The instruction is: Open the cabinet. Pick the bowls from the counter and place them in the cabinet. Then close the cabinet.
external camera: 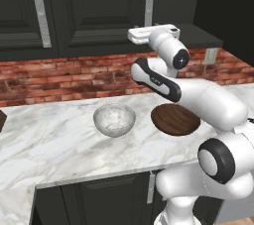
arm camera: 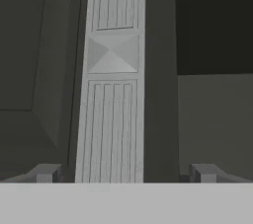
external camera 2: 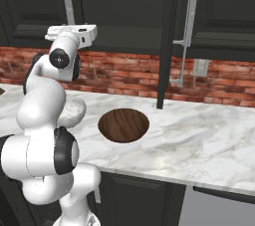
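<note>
- Left base view: we see the cabinet (external camera: 94, 11) across the top of the frame, with silver bar handles at upper left (external camera: 40, 11) and upper centre. On the counter (external camera: 54, 140), the marble bowl (external camera: 114, 119) sits at centre, the wooden bowl (external camera: 174, 119) just right of it, partly behind the arm.
- Right base view: we find the wooden bowl at centre, the marble bowl at centre left behind the arm. One cabinet door (external camera 2: 169, 36) stands swung out edge-on at upper centre.
- Hand view: our gripper (arm camera: 123, 173) has its fingers spread wide, holding nothing; the ribbed handle runs up the centre between the fingertips (arm camera: 45, 172).
</note>
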Controlling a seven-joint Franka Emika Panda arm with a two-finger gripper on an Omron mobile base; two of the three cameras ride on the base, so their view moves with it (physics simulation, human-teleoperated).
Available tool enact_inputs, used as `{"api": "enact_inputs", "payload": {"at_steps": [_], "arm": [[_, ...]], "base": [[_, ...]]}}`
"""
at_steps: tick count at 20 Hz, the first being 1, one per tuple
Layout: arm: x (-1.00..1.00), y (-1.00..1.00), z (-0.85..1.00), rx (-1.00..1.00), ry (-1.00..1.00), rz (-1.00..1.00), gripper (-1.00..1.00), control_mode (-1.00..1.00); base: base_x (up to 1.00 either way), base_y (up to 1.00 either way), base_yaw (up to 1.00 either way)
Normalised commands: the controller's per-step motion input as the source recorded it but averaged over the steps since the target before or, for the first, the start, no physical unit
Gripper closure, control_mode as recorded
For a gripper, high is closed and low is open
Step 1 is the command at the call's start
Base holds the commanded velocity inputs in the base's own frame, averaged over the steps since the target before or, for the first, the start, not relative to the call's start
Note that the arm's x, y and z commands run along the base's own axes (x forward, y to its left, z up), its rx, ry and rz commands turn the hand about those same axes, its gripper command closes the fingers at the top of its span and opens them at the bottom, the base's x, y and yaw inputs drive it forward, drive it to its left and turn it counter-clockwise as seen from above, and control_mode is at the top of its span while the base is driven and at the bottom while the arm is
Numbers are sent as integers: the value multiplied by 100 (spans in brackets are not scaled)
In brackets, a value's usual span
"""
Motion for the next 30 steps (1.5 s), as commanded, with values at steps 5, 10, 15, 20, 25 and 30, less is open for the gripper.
{"api": "enact_inputs", "payload": {"at_steps": [5, 10, 15, 20, 25, 30], "arm": [[31, 8, -2, 0, -2, 0, 100, -100], [25, 0, 0, 0, -6, 0, 100, -100], [31, 2, -3, 0, -7, -1, 100, -100], [31, 49, -13, 0, -6, -18, 100, -100], [44, 100, -14, -6, 0, -50, 100, -100], [59, 99, -21, -2, 0, -53, 100, -100]], "base": [[0, 0, 0], [0, 0, 0], [0, 0, 0], [0, 0, 0], [0, 0, 0], [0, 0, 0]]}}
